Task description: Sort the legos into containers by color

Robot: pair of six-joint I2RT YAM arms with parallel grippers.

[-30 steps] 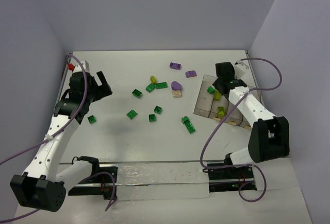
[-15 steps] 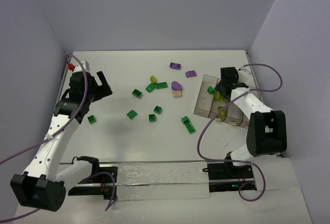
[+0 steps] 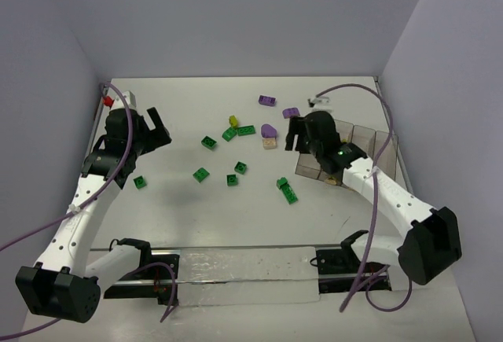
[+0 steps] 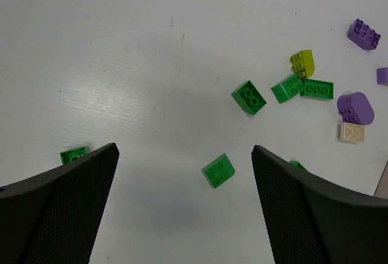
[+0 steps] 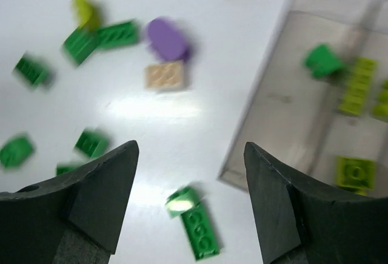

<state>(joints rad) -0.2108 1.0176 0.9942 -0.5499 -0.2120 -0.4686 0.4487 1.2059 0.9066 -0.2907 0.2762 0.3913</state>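
Loose legos lie across the white table: green ones (image 3: 201,174), a yellow-green one (image 3: 233,121), purple ones (image 3: 267,101) and a tan one (image 3: 269,144). The smoky containers (image 3: 309,167) stand at the right, half hidden by my right arm. In the right wrist view the containers (image 5: 285,103) hold a green brick (image 5: 321,60) and yellow-green bricks (image 5: 357,85). My right gripper (image 5: 191,152) hangs open above a long green brick (image 5: 200,230), just left of the bins. My left gripper (image 4: 185,152) is open and empty, high over a green brick (image 4: 219,171).
A green brick (image 3: 139,182) lies alone near the left arm. A small red object (image 3: 106,101) sits at the far left corner. Purple cables loop from both arms, and grey walls close the table on three sides.
My right gripper has opened and swung left, from over the containers to the table beside them. The left arm has not moved.
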